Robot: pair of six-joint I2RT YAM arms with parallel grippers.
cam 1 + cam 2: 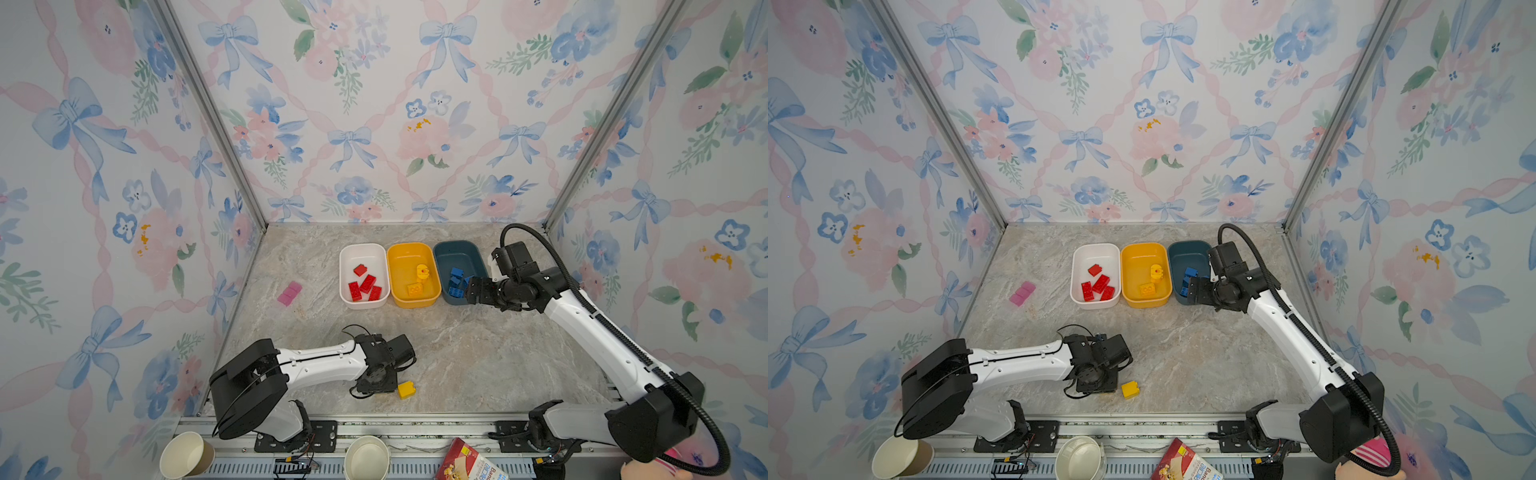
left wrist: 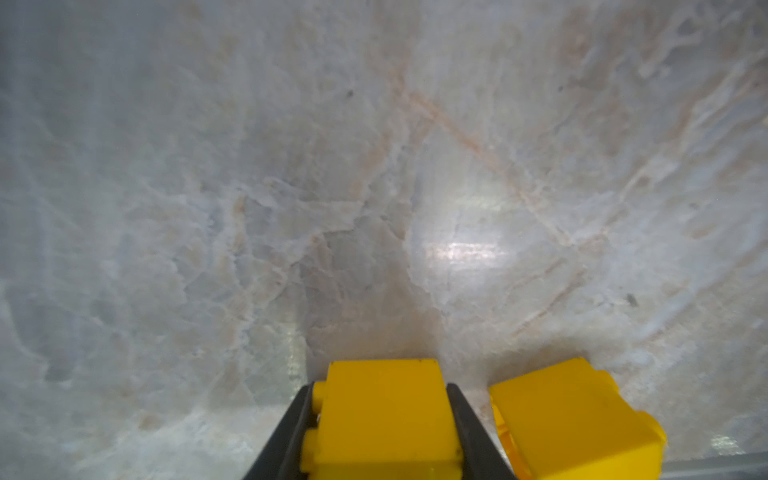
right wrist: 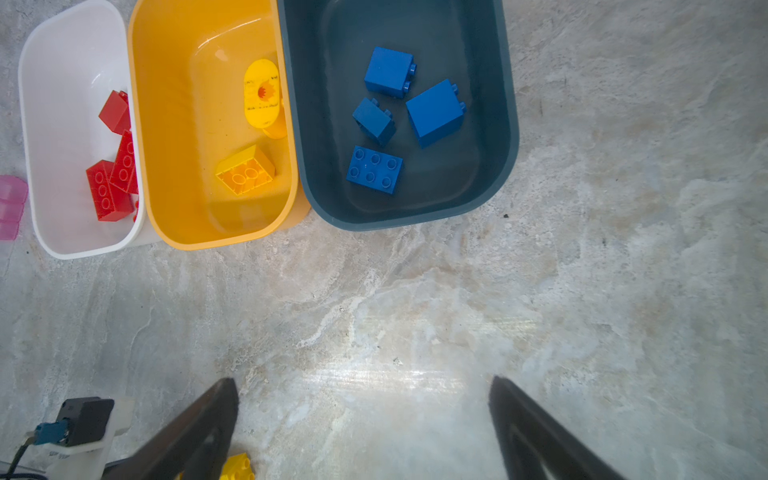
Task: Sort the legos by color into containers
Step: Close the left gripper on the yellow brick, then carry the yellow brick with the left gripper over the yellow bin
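Pinching one yellow brick with the left gripper, down low near 6 o'clock of the table. Clamped across its studs and underside, likely so no slipping on the lift. Hard to tell if off the table yet. Hidden from above, under the wrist. Just beside, at about 3 o'clock, lying loose: a second yellow brick, likely next to go.

Up at 12 o'clock, three in a row, side by side: white tub with red bricks, yellow tub with two yellow pieces, blue tub with blue bricks. Lined up close like that to make each colour an easy drop. Over at 9 o'clock, well apart, a pink block, not one for sorting.

Stretching the left arm low across the front, wrist bent straight down. Reaching the right arm up toward 2 o'clock, with the right gripper spread wide apart, holding nothing, near the front of the blue tub.
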